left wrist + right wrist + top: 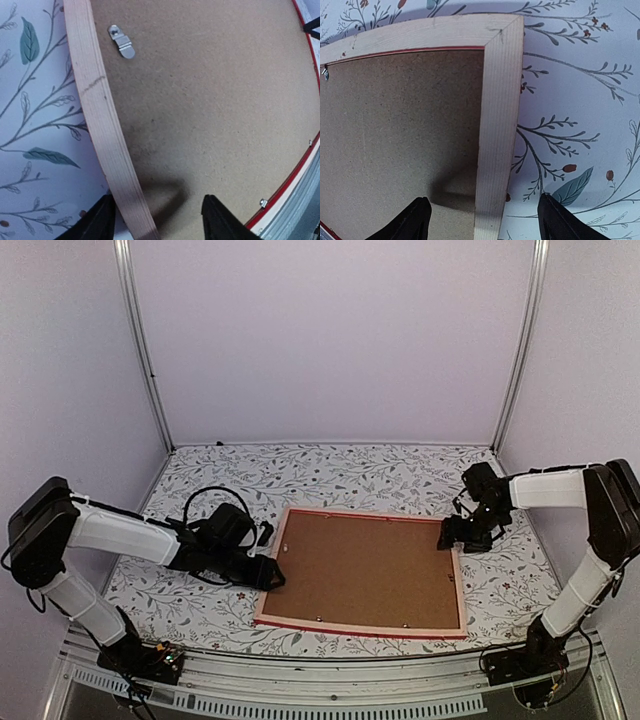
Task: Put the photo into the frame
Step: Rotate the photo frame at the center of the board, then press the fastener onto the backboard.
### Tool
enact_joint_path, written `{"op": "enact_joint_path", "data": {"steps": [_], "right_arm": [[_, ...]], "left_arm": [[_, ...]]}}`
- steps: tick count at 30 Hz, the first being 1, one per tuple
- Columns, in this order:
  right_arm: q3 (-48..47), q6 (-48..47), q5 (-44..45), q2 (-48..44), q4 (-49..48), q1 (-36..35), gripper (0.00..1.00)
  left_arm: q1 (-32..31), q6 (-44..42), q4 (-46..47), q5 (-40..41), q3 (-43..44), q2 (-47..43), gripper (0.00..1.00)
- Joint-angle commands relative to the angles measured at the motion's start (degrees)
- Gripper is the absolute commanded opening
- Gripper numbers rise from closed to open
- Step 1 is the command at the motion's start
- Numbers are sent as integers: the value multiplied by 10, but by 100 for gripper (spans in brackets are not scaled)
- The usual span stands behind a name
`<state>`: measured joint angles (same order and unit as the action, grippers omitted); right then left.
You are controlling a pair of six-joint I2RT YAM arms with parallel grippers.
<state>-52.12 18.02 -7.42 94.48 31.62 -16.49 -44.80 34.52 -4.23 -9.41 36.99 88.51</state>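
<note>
The frame [360, 628] lies face down on the floral cloth, its pale wood back up and a thin red lip showing. A brown backing board [365, 572] fills it, and the photo is hidden. My left gripper [270, 575] is open at the frame's left side. In the left wrist view the gripper [157, 200] straddles the wood rail [100, 115], one finger outside it and one over the board [210, 100]. My right gripper [455, 537] is open at the frame's far right corner. In the right wrist view it [483, 197] straddles the right rail [500, 125].
Small metal turn clips [122, 42] sit on the board near the rails. A black cable loop [205, 502] lies by the left arm. White walls with metal posts [148, 350] enclose the table. The slotted metal front edge [330, 695] runs along the near side.
</note>
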Motion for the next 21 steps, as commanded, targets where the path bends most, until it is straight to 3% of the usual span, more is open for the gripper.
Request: {"op": "enact_joint_path", "data": {"steps": [1, 5, 8, 15, 21], "right_arm": [[15, 6, -23, -4, -51, -2, 73], [0, -20, -45, 23, -81, -2, 58], [-22, -50, -68, 46, -100, -3, 46], [-88, -85, -63, 90, -94, -3, 52], [-88, -90, -59, 103, -95, -3, 54]], "left_arm": [[-13, 12, -20, 34, -2, -33, 70], [-13, -25, -68, 90, 50, -14, 85], [-10, -56, -99, 139, 103, 32, 89], [-1, -77, -146, 176, 203, 122, 88], [14, -61, -155, 162, 207, 136, 76]]}}
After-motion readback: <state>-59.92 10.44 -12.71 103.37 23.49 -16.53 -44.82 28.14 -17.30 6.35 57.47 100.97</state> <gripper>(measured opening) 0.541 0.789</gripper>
